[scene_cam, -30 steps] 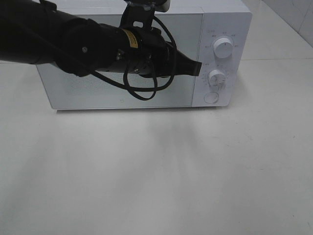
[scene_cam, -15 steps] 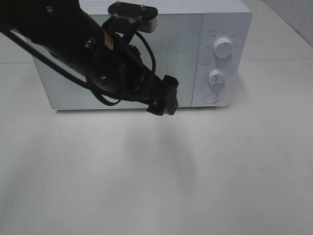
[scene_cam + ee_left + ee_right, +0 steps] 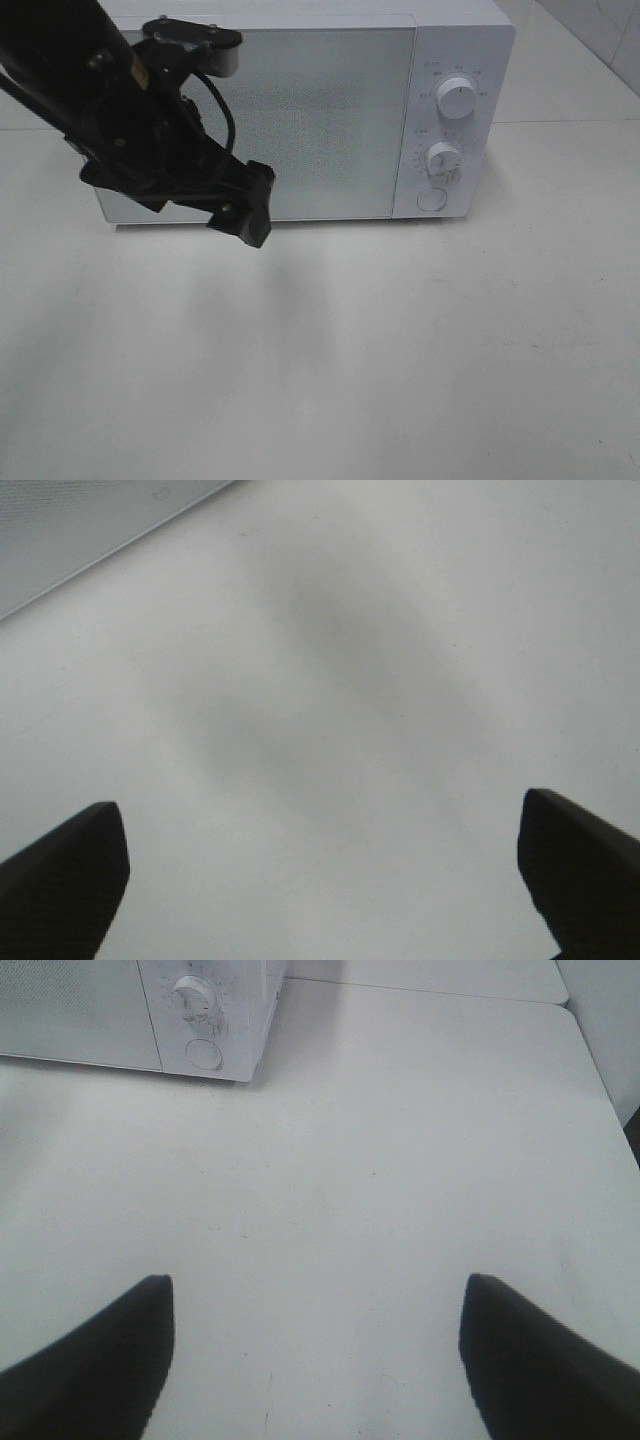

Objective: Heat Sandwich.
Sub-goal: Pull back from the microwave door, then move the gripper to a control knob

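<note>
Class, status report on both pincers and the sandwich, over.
Left pincer open, empty. Right pincer open, empty. Sandwich not in view. Microwave door shut, left arm across it.

White microwave (image 3: pixel 450 40) standing upright at the far side of the table (image 3: pixel 400 350), front facing the near side; door (image 3: pixel 320 120) shut, wide, grey with tiny dots; on the right part, round white upper knob (image 3: pixel 457 99); round white lower knob (image 3: pixel 443 158) just under it; small round button (image 3: pixel 432 199) at the bottom.
</note>
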Robot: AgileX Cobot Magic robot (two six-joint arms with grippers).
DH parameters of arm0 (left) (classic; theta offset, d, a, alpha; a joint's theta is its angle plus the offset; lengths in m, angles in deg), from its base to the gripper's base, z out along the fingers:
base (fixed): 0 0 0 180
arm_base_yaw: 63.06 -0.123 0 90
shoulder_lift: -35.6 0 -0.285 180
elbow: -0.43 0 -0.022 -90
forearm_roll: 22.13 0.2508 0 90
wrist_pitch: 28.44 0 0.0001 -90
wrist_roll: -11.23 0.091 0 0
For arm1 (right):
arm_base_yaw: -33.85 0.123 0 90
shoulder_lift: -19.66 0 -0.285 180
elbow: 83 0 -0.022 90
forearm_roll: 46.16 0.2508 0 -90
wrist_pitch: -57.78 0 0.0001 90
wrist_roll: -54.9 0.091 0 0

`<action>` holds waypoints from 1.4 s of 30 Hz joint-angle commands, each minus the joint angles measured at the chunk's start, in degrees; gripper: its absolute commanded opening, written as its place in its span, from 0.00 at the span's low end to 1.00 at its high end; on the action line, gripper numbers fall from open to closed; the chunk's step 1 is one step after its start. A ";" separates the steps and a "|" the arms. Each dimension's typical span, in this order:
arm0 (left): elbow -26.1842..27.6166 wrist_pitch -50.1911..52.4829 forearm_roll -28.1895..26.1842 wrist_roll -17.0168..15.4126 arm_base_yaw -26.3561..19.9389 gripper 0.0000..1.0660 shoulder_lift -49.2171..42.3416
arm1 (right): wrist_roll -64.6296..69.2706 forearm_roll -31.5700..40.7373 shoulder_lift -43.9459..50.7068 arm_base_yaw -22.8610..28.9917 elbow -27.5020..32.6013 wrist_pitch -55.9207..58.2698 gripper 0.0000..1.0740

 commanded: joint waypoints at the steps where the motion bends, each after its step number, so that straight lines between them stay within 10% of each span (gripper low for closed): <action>1: -0.74 -0.52 -0.11 -0.17 -2.69 0.94 -1.89 | -0.06 0.11 1.55 -0.40 0.00 -0.34 0.71; 26: -22.80 -1.03 -1.43 -0.17 -30.54 0.94 -30.02 | 0.00 0.11 1.55 -0.40 0.00 -0.34 0.71; 42: -30.60 -10.08 -0.92 1.26 -34.61 0.94 -51.11 | 0.00 0.11 1.55 -0.40 0.00 -0.34 0.71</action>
